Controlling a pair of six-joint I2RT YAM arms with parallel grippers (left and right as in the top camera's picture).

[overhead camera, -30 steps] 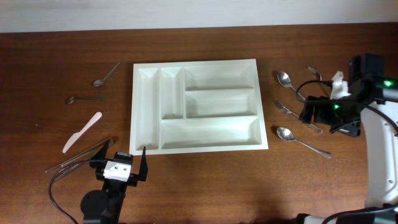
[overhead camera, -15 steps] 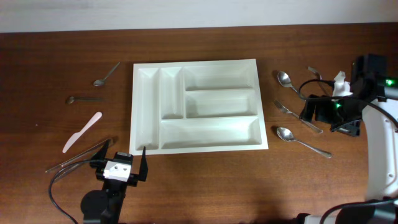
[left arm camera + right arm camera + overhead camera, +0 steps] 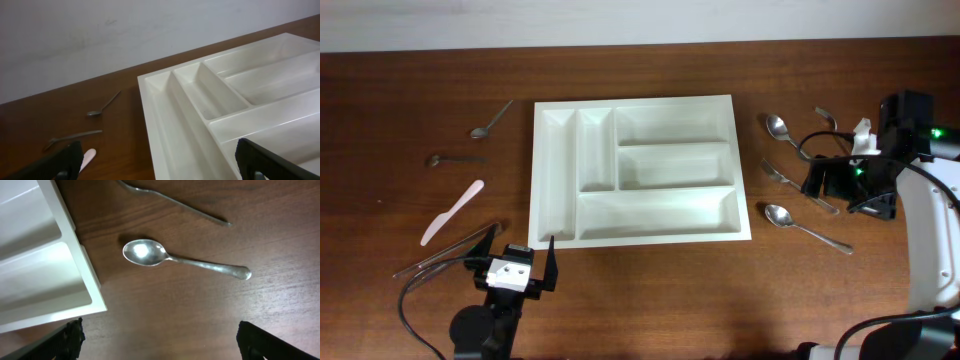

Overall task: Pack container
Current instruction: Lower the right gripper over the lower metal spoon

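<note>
The container (image 3: pixel 660 212), a large white compartment tray, lies empty in the middle of the table. My left gripper (image 3: pixel 516 258) stands open just off its near left corner, with nothing between the fingers. In the left wrist view the container (image 3: pixel 200 95) fills the right half, and the open left gripper (image 3: pixel 160 162) straddles its left rim. My right gripper (image 3: pixel 842 192) is open, over the cutlery to the right of the tray. In the right wrist view a metal spoon (image 3: pixel 185 260) lies ahead of the open right gripper (image 3: pixel 160 345), with the container's corner (image 3: pixel 35 275) to its left.
Left of the tray lie a spoon (image 3: pixel 490 120), a small spoon (image 3: pixel 455 158), a white plastic knife (image 3: pixel 452 212) and thin metal pieces (image 3: pixel 450 252). To the right lie a spoon (image 3: pixel 778 127), a fork (image 3: pixel 798 187), another spoon (image 3: pixel 800 225) and a further piece (image 3: pixel 825 117).
The right arm has shifted very slightly. The left arm, the tray and the cutlery have not moved.
</note>
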